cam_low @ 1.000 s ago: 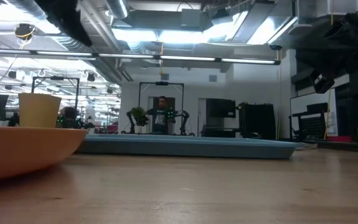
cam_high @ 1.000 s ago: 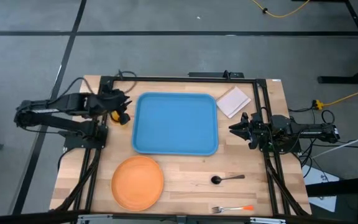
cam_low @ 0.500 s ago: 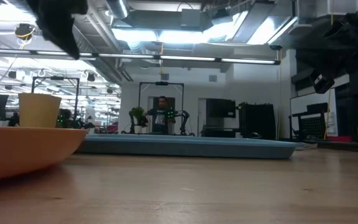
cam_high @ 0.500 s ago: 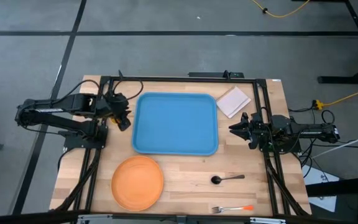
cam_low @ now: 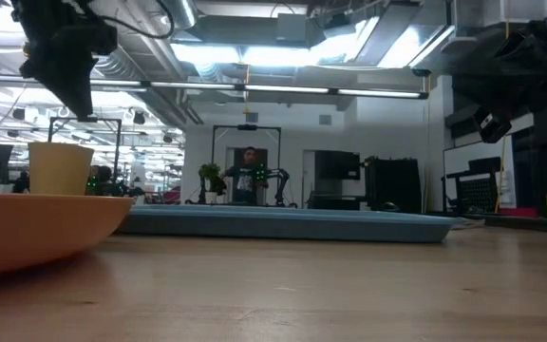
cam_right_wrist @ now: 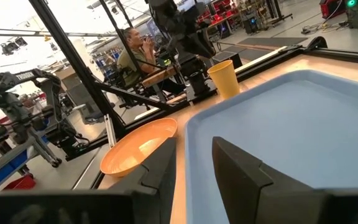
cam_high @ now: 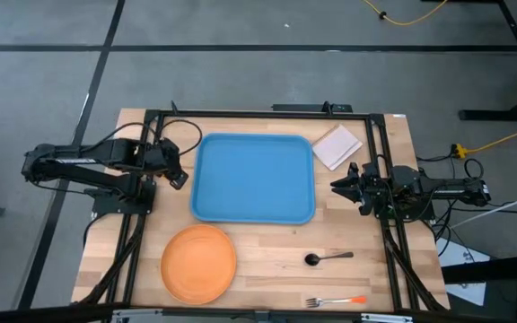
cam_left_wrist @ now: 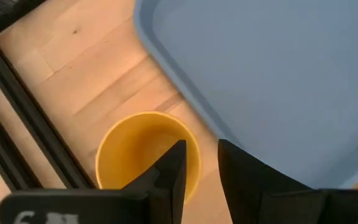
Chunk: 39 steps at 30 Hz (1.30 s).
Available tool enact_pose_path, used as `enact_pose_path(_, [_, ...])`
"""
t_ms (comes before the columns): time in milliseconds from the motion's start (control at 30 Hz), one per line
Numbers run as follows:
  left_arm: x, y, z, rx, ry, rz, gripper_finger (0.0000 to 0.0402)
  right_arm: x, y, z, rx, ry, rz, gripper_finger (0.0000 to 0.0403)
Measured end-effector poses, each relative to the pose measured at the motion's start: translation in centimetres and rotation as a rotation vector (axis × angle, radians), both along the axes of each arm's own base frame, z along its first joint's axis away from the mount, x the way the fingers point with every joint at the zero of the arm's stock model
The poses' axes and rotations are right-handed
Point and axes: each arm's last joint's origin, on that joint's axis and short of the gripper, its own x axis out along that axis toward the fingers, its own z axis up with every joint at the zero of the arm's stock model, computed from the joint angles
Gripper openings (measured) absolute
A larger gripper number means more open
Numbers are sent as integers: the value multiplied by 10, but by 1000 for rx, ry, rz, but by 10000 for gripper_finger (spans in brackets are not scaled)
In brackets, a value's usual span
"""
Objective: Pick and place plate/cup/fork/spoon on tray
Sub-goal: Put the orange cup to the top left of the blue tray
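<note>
The yellow-orange cup (cam_left_wrist: 143, 149) stands upright on the table just left of the light-blue tray (cam_high: 253, 178); my left arm hides it in the high view. My left gripper (cam_left_wrist: 202, 168) hovers above the cup (cam_low: 60, 166), pointing down and slightly open. One finger is over the cup's rim and the other is between the cup and the tray. It touches nothing. The orange plate (cam_high: 198, 262), dark spoon (cam_high: 317, 258) and orange-handled fork (cam_high: 335, 301) lie on the table near the front. My right gripper (cam_high: 337, 184) waits, open, at the tray's right edge.
A white square pad (cam_high: 337, 146) lies at the tray's far right corner. Black frame rails (cam_high: 142, 224) run along both table sides. A person (cam_right_wrist: 132, 53) sits in the room beyond the table's left side.
My left gripper has moved toward the table's near edge and down, coming over the cup and hiding it in the high view. It has tipped to point downward. The cup has stayed where it was.
</note>
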Motion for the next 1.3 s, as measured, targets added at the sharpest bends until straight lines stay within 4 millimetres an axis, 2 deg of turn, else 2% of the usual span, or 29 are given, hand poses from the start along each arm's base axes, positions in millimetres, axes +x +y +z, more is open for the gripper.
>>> enact_pose_path(333, [-2,0,-23,13,71,13,85,0,1,0,0,0,21,110])
enact_pose_path(733, [1,0,-22,11,32,4,85,0,1,0,0,0,19,110])
enact_pose_path(933, [1,0,-22,-22,-7,90,85,0,1,0,0,0,19,110])
enact_pose_path(1200, [2,-4,-22,23,44,-55,85,0,1,0,-1,0,19,110])
enact_pose_path(1300, [2,-5,-22,23,33,-33,85,0,1,0,-2,0,19,110])
